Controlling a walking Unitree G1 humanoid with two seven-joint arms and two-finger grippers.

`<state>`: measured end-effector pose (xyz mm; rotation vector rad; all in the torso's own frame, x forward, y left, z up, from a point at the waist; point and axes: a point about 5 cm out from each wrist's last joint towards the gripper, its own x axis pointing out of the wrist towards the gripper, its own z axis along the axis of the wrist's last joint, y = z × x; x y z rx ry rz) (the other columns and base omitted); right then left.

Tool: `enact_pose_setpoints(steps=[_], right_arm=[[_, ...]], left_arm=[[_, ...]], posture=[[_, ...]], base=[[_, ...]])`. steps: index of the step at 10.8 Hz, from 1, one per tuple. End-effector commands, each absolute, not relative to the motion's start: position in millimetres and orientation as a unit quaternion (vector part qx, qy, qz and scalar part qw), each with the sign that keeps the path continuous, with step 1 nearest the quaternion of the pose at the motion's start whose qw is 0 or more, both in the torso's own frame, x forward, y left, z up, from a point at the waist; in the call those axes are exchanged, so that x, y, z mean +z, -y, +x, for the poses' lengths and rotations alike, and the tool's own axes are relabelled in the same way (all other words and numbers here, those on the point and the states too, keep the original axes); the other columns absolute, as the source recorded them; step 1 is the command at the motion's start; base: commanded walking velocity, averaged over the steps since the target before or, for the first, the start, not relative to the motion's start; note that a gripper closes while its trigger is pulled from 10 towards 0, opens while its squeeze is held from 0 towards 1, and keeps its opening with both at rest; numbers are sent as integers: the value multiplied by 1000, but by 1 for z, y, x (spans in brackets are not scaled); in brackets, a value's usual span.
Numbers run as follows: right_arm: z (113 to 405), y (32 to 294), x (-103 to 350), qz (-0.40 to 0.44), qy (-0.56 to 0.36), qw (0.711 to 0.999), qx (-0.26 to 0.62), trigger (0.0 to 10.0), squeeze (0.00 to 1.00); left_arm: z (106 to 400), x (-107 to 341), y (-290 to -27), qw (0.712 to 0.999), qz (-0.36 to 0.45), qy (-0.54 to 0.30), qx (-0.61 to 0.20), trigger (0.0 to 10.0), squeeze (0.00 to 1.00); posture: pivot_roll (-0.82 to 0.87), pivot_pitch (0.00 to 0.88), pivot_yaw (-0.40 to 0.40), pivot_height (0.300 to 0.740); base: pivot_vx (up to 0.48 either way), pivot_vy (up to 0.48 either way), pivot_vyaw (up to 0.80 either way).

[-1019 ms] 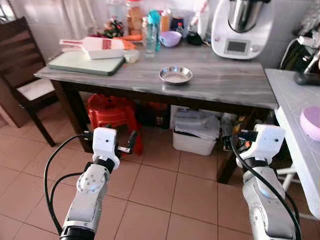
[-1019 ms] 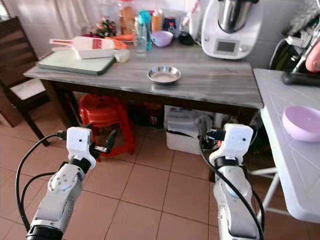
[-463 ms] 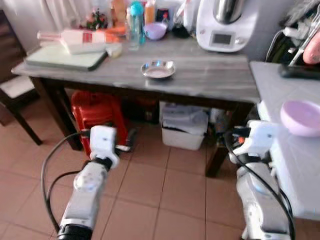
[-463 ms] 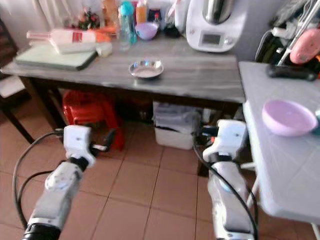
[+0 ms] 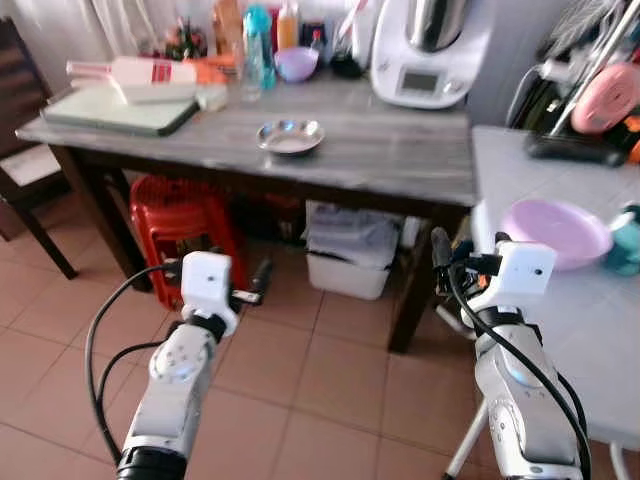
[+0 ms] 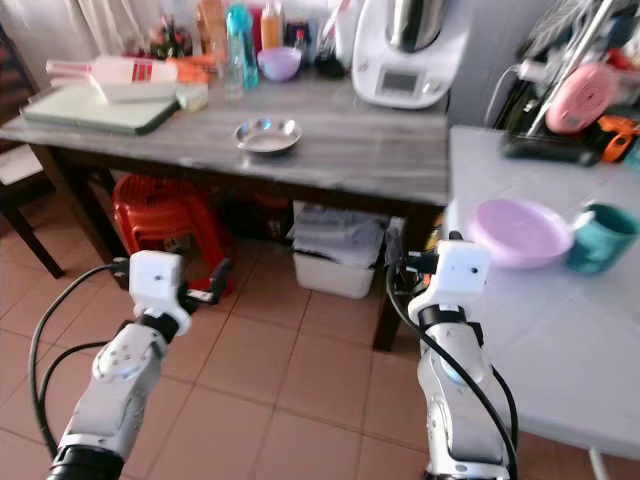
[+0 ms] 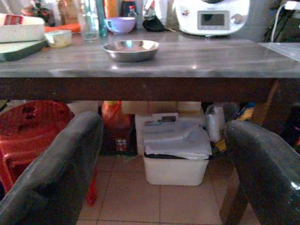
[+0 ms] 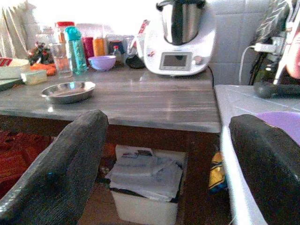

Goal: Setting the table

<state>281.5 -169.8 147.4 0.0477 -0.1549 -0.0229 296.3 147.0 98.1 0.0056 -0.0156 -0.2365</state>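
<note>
A small steel dish point(image 5: 289, 136) rests near the middle of the grey wooden table point(image 5: 400, 165). To the right, a white table point(image 6: 560, 310) carries a shallow purple bowl point(image 6: 519, 231) with a teal cup point(image 6: 598, 237) beside it. Both arms are held low in front of me, over the tiled floor and short of both tables. My left gripper point(image 7: 161, 126) is open and empty, pointing under the grey table. My right gripper point(image 8: 166, 119) is open too, nothing between its fingers, close to the white table's corner.
The back of the grey table holds a green cutting board point(image 5: 115, 110), bottles point(image 5: 258, 45), a small purple bowl point(image 5: 297, 63) and a white food processor point(image 5: 425, 50). Below it are a red stool point(image 5: 180, 225) and a white bin point(image 5: 350, 255). A dark chair point(image 5: 25, 150) stands left.
The whole view has swung to the right, so the white table, purple bowl and teal cup now show more fully. Both grippers stay open and low.
</note>
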Motion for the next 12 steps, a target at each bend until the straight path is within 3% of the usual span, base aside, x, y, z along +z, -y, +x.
enact_pose_setpoints(steps=[1, 7, 12], right_arm=[[282, 176, 147, 19, 75, 997, -20, 10000, 0], [283, 175, 146, 19, 75, 997, -21, 10000, 0], [283, 174, 147, 15, 78, 997, -20, 10000, 0]], left_arm=[[297, 99, -139, 991, 1, 11, -130, 10000, 0], [298, 99, -136, 991, -3, 13, -133, 10000, 0], [297, 104, -132, 986, -27, 29, -164, 10000, 0]], posture=[[-2, 5, 4, 740], [-6, 4, 3, 740], [-9, 6, 5, 740]], base=[[0, -341, 0], [0, -342, 0], [0, 0, 0]])
